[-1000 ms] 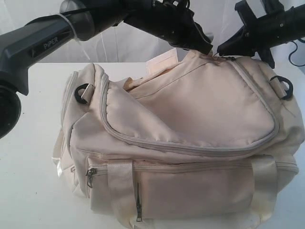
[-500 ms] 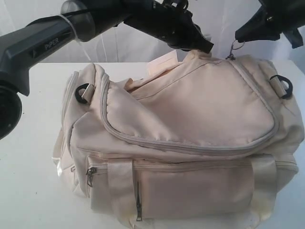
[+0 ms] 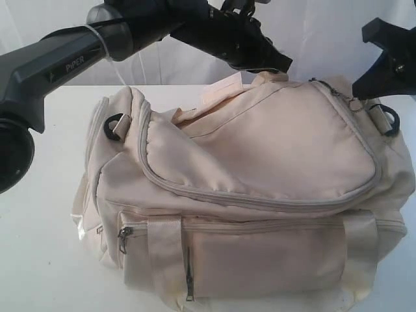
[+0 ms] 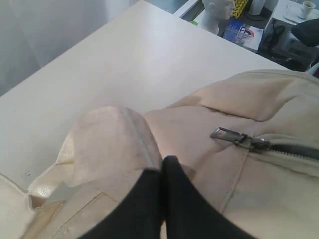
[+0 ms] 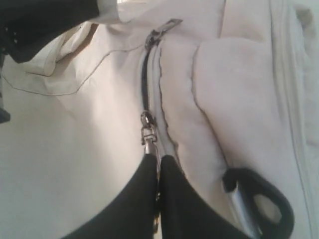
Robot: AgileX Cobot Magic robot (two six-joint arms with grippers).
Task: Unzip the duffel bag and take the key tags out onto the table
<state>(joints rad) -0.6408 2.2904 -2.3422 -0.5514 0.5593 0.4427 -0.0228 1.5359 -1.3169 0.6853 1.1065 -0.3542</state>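
Grippers both pinch tight on the duffel bag (image 3: 260, 162) that sits under them on the table (image 3: 39, 260), the right gripper (image 5: 158, 162) holding its zipper pull (image 5: 148, 130), the left gripper (image 4: 163, 165) squeezing a fold (image 4: 112, 137) of its cloth.

Duffel bag (image 3: 260, 169) interior hidden; bottom cut by lower edge; right arm (image 3: 390, 58) cropped at edge.

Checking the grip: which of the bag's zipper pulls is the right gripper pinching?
The main-zipper pull clamped in the right gripper; the other main-zipper pull and front-pocket pulls lie free.
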